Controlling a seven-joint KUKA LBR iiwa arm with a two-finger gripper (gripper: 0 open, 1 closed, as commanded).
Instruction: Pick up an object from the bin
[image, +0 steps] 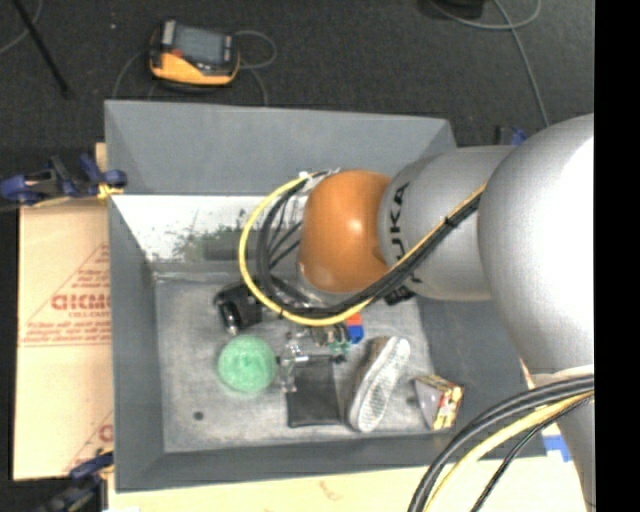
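Where dark floor (330, 60) shows beyond the grey bin (185, 320), pincer (296, 362) beside green ball (246, 364), opening unclear.

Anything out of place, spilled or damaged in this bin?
Nothing looks spilled or broken. The small printed box by the right wall of the bin lies tilted and looks crumpled. Dark speckled marks smudge the far wall.

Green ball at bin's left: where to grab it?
Probably from straight above, closing across the widest part of the green ball. It is round, so any axis grips alike; squeeze front-to-back, since the black flat piece lies close on its right.
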